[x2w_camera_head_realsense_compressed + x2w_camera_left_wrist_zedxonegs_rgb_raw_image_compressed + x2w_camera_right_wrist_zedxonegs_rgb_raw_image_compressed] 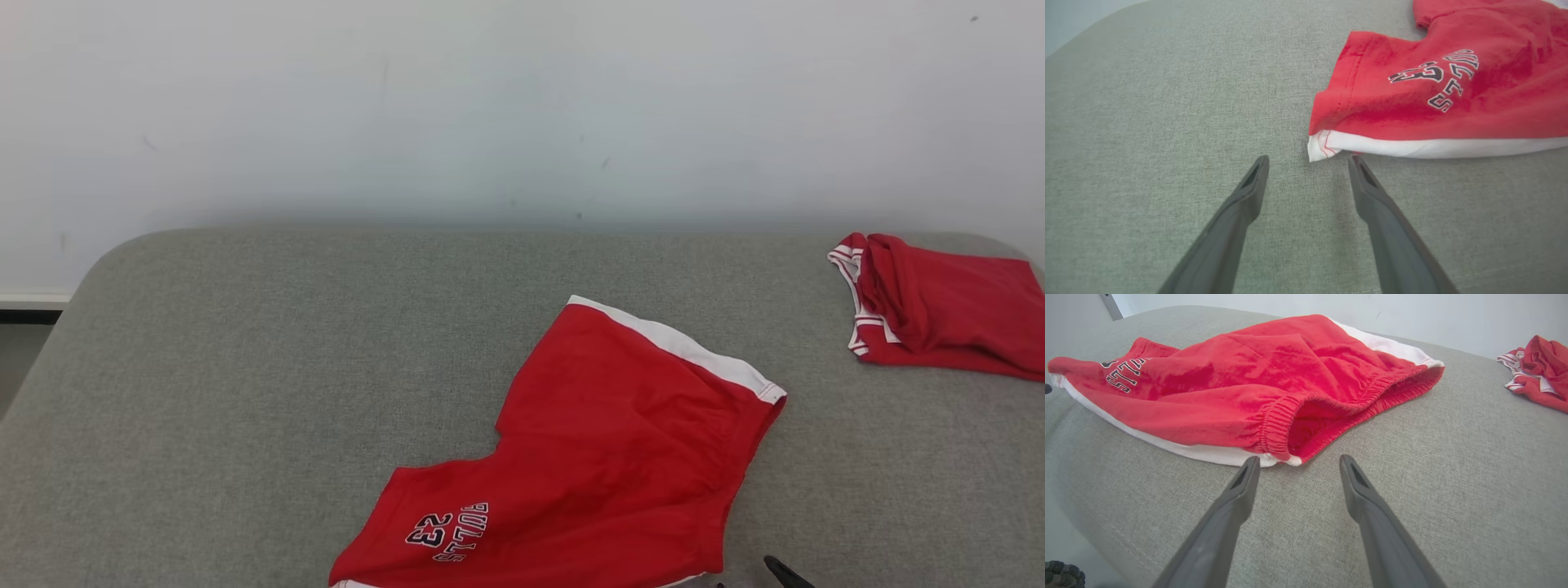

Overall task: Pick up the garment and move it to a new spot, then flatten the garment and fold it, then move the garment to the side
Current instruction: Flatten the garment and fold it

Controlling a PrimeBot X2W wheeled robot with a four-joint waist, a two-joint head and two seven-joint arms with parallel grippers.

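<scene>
**Item 1, red shorts** (604, 441): task garment. Lies spread, not folded, on grey padded surface (245, 367), centre-right of head view and nr the front edge. White side stripe runs along the far-right edge. Dark "23" + lettering printed on the leg at front-left, sideways to the head cam. Cloth rumpled, some creases. R wrist view: elastic waistband (1282, 420) gapes open toward the cam, w/ white hem below it.

**Item 2, L gripper** (1308, 159): fingers spread wide, nothing btwn them but bare surface. White hem corner of the shorts (1433, 81) sits just beyond the tips. One tip is just beside that corner; contact can't be judged.

**Item 3, R gripper** (1299, 458): fingers spread wide, holding nothing. Tips sit just short of the waistband corner of the shorts (1249, 384); one tip is at the white hem's edge. A dark fingertip (785, 573) shows at the bottom edge of head view, beside the shorts' R side.

**Item 4, 2nd red garment** (939, 310): bunched, w/ red-white striped trim, at the far R end of the surface, well apart from item 1. Also in R wrist view (1539, 367).

**Item 5, wall** (490, 106): pale, plain, behind the surface.
</scene>
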